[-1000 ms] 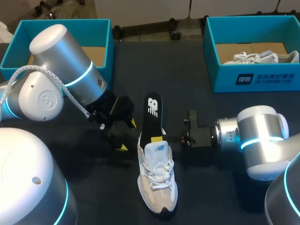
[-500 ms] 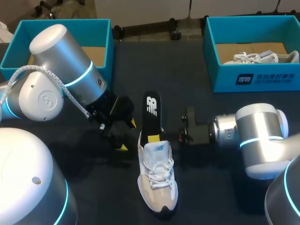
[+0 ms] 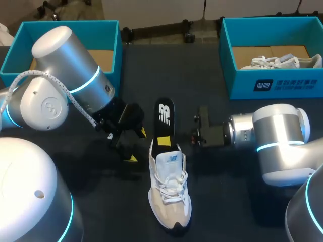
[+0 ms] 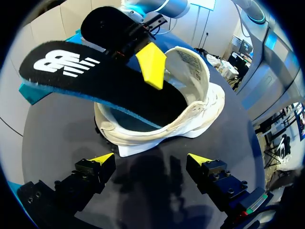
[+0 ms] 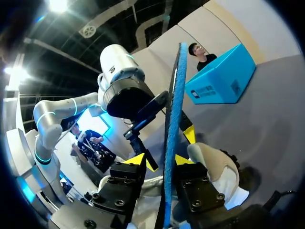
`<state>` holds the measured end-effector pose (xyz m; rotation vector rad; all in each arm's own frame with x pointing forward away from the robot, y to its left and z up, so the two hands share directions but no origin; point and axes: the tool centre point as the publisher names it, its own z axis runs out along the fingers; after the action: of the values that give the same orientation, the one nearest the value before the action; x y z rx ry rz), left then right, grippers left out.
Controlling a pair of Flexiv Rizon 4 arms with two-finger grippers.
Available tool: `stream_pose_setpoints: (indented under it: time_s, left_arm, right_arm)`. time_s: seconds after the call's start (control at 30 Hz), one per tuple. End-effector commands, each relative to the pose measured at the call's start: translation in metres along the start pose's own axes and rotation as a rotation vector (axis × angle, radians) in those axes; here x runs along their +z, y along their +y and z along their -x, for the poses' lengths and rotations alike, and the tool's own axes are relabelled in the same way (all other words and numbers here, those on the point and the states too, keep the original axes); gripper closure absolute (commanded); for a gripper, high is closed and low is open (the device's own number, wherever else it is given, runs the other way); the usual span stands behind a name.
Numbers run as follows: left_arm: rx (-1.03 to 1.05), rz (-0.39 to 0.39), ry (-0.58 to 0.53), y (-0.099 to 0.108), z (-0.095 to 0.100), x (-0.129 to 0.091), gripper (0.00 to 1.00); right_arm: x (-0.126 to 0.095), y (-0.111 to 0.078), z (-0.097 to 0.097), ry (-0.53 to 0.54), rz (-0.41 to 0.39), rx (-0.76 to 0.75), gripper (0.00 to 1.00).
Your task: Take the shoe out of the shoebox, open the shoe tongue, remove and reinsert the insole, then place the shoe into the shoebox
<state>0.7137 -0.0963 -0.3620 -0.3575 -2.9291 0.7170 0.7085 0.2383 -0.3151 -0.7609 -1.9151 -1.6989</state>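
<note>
Insole half out: this looks like the reinsertion step!
Right pincer (image 5: 164, 160) is closing on the black insole (image 3: 164, 118), whose toe end sits inside the white shoe (image 3: 170, 194) mid-counter (image 3: 222, 206). Left pincer (image 4: 151, 159) gapes beside the heel. Next move, I'd judge: feed it further in.

White shoe (image 4: 190, 112) on dark table (image 4: 52, 133), just ahead of left gripper (image 4: 150, 160), its fingers spread with nothing between. Black insole (image 4: 95, 81) juts from shoe. Right gripper (image 4: 148, 62) apparently straddles it, far finger hidden.
</note>
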Motion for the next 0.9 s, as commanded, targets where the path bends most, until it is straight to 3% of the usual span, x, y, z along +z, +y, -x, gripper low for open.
stream_pose_setpoints:
  time_s: [0.03, 0.37, 0.9]
  left_arm:
    - [0.001, 0.000, -0.002, 0.000, -0.001, 0.000, 0.00]
    - [0.001, 0.000, -0.002, 0.000, -0.001, 0.000, 0.00]
    - [0.001, 0.000, -0.002, 0.000, -0.001, 0.000, 0.00]
  right_arm:
    - [-0.002, 0.004, 0.009, 0.018, 0.000, 0.000, 0.99]
    - [-0.004, -0.003, 0.018, 0.031, 0.013, 0.031, 1.00]
    - [-0.002, -0.045, 0.010, -0.007, 0.022, 0.147, 1.00]
